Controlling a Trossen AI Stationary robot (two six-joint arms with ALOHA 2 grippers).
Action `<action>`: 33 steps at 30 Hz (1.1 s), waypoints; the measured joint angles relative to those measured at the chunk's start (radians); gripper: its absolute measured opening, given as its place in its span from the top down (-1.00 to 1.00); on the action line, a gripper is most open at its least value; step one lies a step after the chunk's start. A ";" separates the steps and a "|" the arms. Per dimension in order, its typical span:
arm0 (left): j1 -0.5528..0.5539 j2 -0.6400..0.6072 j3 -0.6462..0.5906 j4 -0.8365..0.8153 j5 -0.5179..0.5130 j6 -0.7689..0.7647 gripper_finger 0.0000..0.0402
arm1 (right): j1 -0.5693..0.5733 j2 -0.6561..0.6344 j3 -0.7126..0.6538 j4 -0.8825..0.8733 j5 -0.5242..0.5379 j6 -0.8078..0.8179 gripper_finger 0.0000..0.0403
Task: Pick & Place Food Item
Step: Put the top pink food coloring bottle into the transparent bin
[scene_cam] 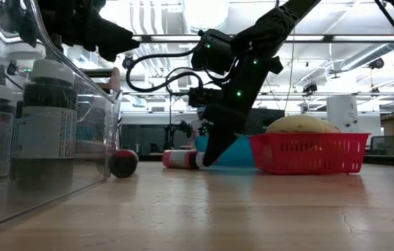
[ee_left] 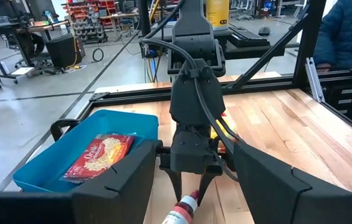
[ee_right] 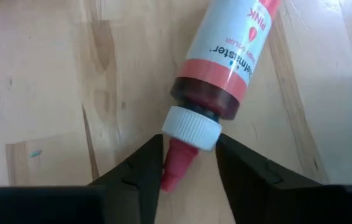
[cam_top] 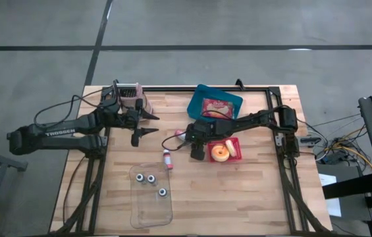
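A small bottle of pink food colouring (ee_right: 225, 56) lies on its side on the wooden table (cam_top: 251, 197), with a white cap and a red nozzle. It also shows in the left wrist view (ee_left: 180, 211) and the low view (scene_cam: 179, 159). My right gripper (ee_right: 188, 155) points down at the table. It is open, with a finger on each side of the nozzle. My left gripper (cam_top: 147, 125) is open and empty, hovering left of the bottle and facing the right gripper. My right gripper stands from above with its fingers (ee_right: 139, 163) across the bottle's nozzle end (ee_right: 174, 167). The nozzle lies close to one finger. I cannot tell whether the finger touches it. The bottle lies flat on the table.
A second small bottle (cam_top: 167, 159) lies nearer the front. A clear tub (cam_top: 149, 197) holds three small jars. A red basket (cam_top: 228, 151) with a round bun stands right of the gripper. A blue bin (cam_top: 199, 99) with a red packet stands behind. A pink container (cam_top: 133, 97) stands at the far left.
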 joint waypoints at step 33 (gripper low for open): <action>0.001 0.000 0.000 -0.043 -0.002 -0.012 -0.11 | 0.097 -0.016 0.143 -0.221 0.199 -0.101 0.86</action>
